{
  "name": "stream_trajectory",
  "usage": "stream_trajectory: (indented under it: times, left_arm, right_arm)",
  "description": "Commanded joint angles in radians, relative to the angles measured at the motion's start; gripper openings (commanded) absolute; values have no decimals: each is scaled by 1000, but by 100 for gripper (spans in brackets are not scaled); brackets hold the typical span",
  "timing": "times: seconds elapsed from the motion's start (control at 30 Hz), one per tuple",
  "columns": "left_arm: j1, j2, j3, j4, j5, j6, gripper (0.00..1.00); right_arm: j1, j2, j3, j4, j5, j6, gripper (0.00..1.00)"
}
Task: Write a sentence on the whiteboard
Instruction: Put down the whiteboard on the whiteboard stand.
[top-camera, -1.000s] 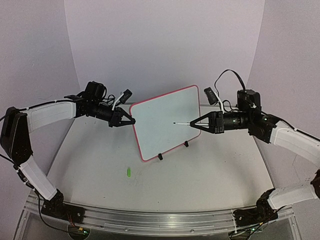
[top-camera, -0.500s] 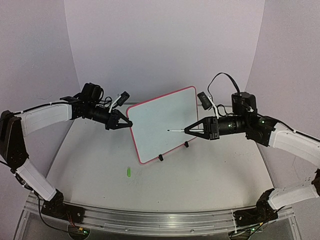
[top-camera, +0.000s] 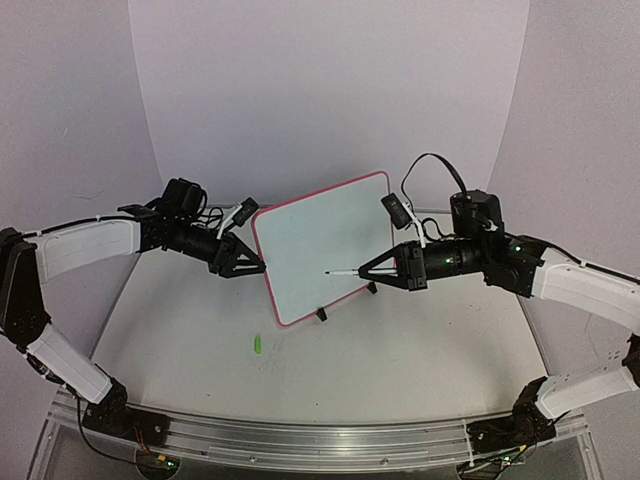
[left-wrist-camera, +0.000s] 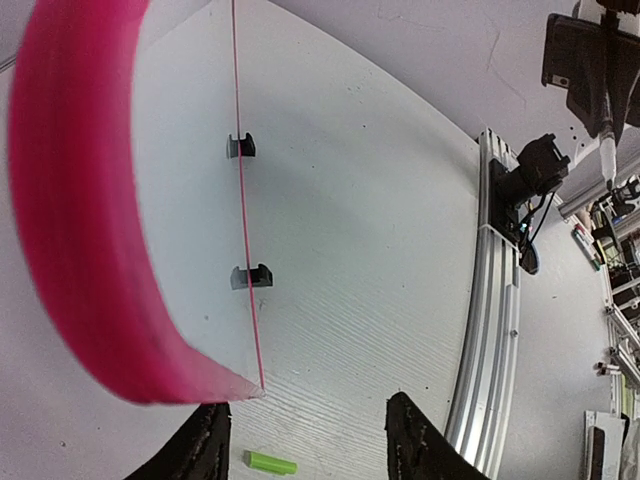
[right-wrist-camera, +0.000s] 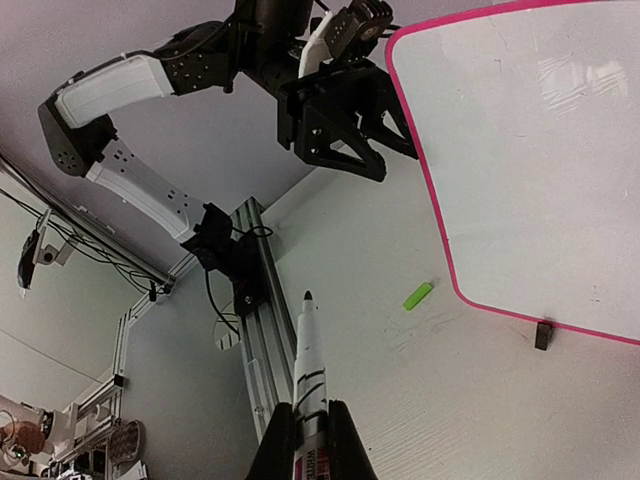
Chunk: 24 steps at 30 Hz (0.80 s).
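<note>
We see the left pincer (top-camera: 254, 264) spread wide just beside the left edge of the pink-framed whiteboard (top-camera: 320, 240), which stands tilted mid-worktop (top-camera: 400, 350) (a small green cap (top-camera: 257, 344) lies in front). The right pincer (top-camera: 372, 270) grips a marker (top-camera: 345, 270), tip pointed left across the front of the board.

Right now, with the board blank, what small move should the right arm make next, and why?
Probably ease the marker forward until its tip meets the whiteboard. The right gripper is shut on the marker. The tip points left across the front of the board but seems short of it, and no writing shows yet. The left gripper is open at the board's left edge.
</note>
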Motion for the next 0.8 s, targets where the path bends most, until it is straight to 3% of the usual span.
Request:
stream_trajectory:
  times: [0.0, 0.13, 0.37, 0.6, 0.77]
  left_arm:
    - [-6, -64, -17, 96, -41, -36, 56]
    - [-7, -76, -15, 156, -123, -54, 63]
    - [-7, -34, 45, 151, -240, -61, 64]
    - [-5, -5, 40, 271, -147, -164, 64]
    - [-1, 14, 8, 400, -114, -258, 58]
  right_arm:
    - [10, 7, 17, 14, 38, -32, 0]
    - [12, 16, 18, 21, 37, -33, 0]
    - [15, 6, 15, 34, 36, -33, 0]
    - [18, -11, -4, 46, 37, -27, 0]
    - [20, -13, -17, 72, 36, -18, 0]
